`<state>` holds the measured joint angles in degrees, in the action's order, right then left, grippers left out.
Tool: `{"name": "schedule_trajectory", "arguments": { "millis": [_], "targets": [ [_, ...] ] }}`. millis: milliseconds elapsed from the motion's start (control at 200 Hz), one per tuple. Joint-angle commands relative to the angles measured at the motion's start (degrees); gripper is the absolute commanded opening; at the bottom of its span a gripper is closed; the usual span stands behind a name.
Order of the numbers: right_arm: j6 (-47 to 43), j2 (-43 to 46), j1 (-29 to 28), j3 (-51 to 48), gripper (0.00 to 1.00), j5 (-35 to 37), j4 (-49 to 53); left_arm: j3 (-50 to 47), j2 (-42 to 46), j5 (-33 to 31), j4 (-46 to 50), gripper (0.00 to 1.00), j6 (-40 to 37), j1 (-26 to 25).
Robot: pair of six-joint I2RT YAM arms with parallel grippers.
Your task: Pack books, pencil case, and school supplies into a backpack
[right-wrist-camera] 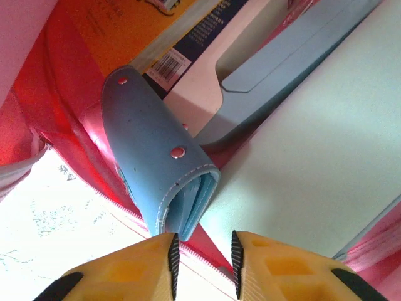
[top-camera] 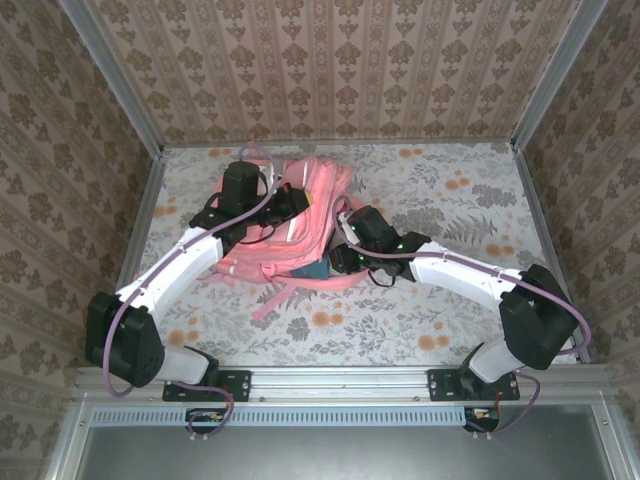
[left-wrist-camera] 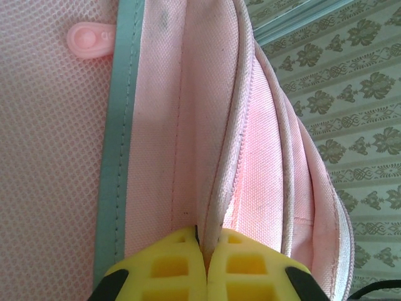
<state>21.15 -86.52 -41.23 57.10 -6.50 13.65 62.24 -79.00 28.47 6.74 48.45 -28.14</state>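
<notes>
— Your left pincer (left-wrist-camera: pixel 205 249): how does it stand?
— Clamped. Its jaws are pressed together on a piped pink edge of the backpack (top-camera: pixel 310 212), with the seam pinched between them. From that wrist you look along pink mesh and a pale grey-green trim strip (left-wrist-camera: pixel 122 138) on the left of the view, and padded pink panels on the right.

— And your right pincer (right-wrist-camera: pixel 202 252)?
— Its jaws stand apart with nothing between them. It hovers at the mouth of the bag, on the backpack's near right side as you see it from above.

— What lies in front of it?
— The teal pencil case. You see a folded cover with small round studs and a stitched edge. Its near end comes almost up to the jaws, though I cannot tell whether it touches one.

— Where are the other things?
— Inside the bag, against the red-pink lining. The yellow-orange book (right-wrist-camera: pixel 119 31) lies farther in, beyond the pencil case. A book, pale mint, lies just to the right of the pencil case in that view.

— And the bag itself?
— It lies on the floral tabletop (top-camera: pixel 460 200), left of centre and toward the far side. Its pink straps trail toward the near edge.
</notes>
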Motion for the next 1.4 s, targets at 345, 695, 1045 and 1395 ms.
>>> {"name": "schedule_trajectory", "arguments": {
  "millis": [345, 695, 1045, 1395],
  "targets": [
    [9.4, -14.8, -1.0, 7.1, 0.21, -8.8, -9.2, -1.6, 2.9, 1.5, -6.8, 0.0, 1.5, -0.5],
    [8.5, -9.6, -0.4, 6.2, 0.32, -5.0, -3.5, -1.5, 3.2, 0.7, -3.6, 0.0, -0.9, -0.7],
    [10.2, 6.5, 5.6, -6.7, 0.48, 1.0, -1.2, -0.5, 1.3, -2.3, 5.5, 0.18, -6.9, -0.9],
    [11.3, 10.3, 4.6, -7.3, 0.56, 1.5, -1.3, -5.6, 12.6, -11.2, 17.5, 0.63, -9.6, 1.6]
  ]
}}
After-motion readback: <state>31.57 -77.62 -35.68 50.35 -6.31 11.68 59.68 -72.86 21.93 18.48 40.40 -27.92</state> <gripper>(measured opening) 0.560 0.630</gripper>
